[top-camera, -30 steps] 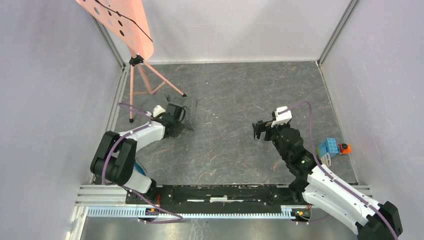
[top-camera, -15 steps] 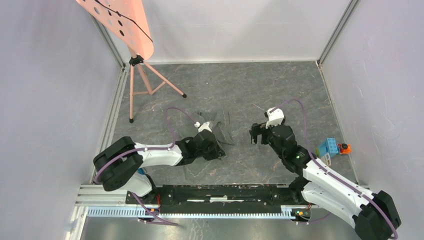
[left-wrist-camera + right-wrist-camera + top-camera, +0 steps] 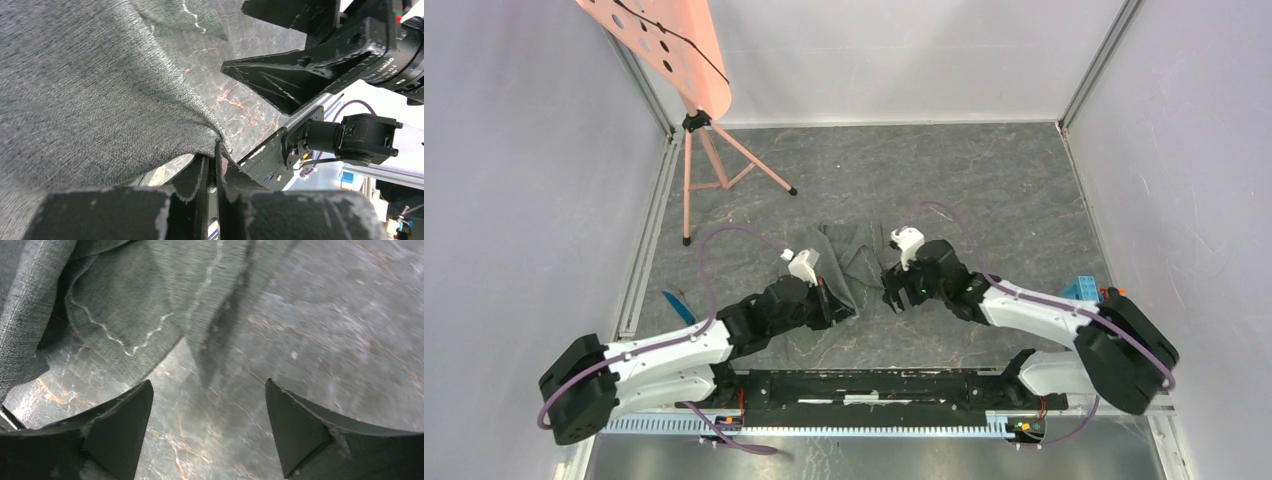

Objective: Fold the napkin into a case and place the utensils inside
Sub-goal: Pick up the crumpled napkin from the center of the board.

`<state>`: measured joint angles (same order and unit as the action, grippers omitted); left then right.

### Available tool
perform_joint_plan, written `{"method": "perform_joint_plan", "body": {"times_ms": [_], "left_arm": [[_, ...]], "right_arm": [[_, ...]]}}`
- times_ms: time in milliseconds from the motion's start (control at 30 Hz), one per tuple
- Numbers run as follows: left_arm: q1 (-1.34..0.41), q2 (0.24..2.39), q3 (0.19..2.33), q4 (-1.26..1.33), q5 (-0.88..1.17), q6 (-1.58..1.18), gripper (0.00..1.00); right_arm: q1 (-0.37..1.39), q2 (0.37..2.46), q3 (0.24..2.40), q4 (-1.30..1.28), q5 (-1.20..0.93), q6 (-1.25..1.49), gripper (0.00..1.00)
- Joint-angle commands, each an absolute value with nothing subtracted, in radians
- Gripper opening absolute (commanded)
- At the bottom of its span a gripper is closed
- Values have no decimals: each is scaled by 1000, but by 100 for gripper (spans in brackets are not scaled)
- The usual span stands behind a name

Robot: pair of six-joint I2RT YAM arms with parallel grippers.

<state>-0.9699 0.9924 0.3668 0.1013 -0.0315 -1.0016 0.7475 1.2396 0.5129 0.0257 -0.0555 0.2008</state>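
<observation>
Between the pressed-together tips of the left tool [image 3: 216, 162] an edge of the napkin [image 3: 85, 85] is pinched. Soft, light and limp, it should handle best by its hemmed corners; one lies just ahead of the right tool [image 3: 207, 422], jaws spread wide.

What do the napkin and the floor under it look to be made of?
Napkin: woven cloth, matte dark grey. The weave grain shows close up, there is a pale stitched hem, and it lies in soft folds.
Floor: looks like slate or a stone-print sheet, flat grey with pale and orange veins. The pictures do not settle which.
</observation>
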Motion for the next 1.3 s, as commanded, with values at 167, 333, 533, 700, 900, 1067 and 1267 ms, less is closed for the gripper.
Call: {"method": "perform_joint_plan", "body": {"times_ms": [167, 333, 533, 700, 900, 1067, 1267], "left_arm": [[-965, 750, 386, -138, -112, -994, 2], [-965, 619, 529, -419, -235, -957, 2], [-962, 554, 704, -702, -537, -896, 2], [-957, 587, 770, -804, -704, -887, 2], [-932, 656, 837, -817, -813, -813, 2], [-833, 798, 848, -740, -826, -700, 2], [-526, 1102, 910, -751, -690, -727, 5]], "right_arm": [[912, 1539, 718, 122, 269, 234, 45], [915, 1526, 802, -108, 521, 309, 0], [885, 1211, 707, -234, 643, 283, 0], [841, 999, 713, -353, 632, 260, 0], [840, 817, 808, -420, 591, 184, 0], [839, 793, 866, -440, 695, 150, 0], [838, 853, 860, -519, 971, 245, 0]]}}
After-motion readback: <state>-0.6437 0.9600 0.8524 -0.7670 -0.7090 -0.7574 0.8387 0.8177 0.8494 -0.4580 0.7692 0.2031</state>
